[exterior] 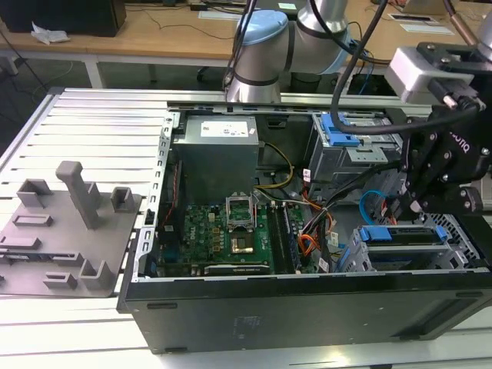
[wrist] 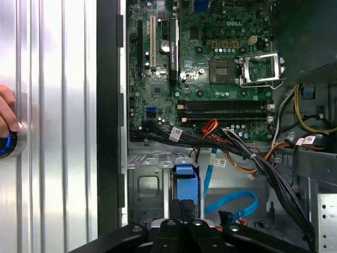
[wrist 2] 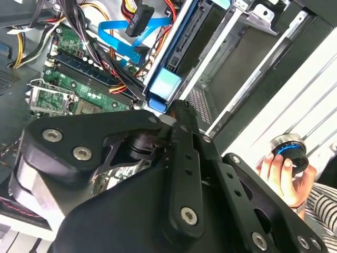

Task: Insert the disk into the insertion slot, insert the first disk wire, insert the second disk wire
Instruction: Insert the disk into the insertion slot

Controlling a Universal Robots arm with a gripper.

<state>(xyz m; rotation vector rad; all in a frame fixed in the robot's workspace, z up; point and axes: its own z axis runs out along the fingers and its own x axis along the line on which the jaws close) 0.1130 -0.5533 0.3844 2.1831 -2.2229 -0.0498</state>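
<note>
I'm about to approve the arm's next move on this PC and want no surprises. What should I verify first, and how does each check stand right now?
1. Disk seated in the insertion slot: ok, its blue carrier lies inside the slot.
2. Robot hand placed over the disk's carrier end: ok.
3. Blue cable plugged into the disk: cannot tell; it loops beside the slot.
4. Black wire bundle off the disk: ok, it seems to run past the slot's side.
5. Person's hand away from the case: ok, it rests on a knob outside it.
</note>
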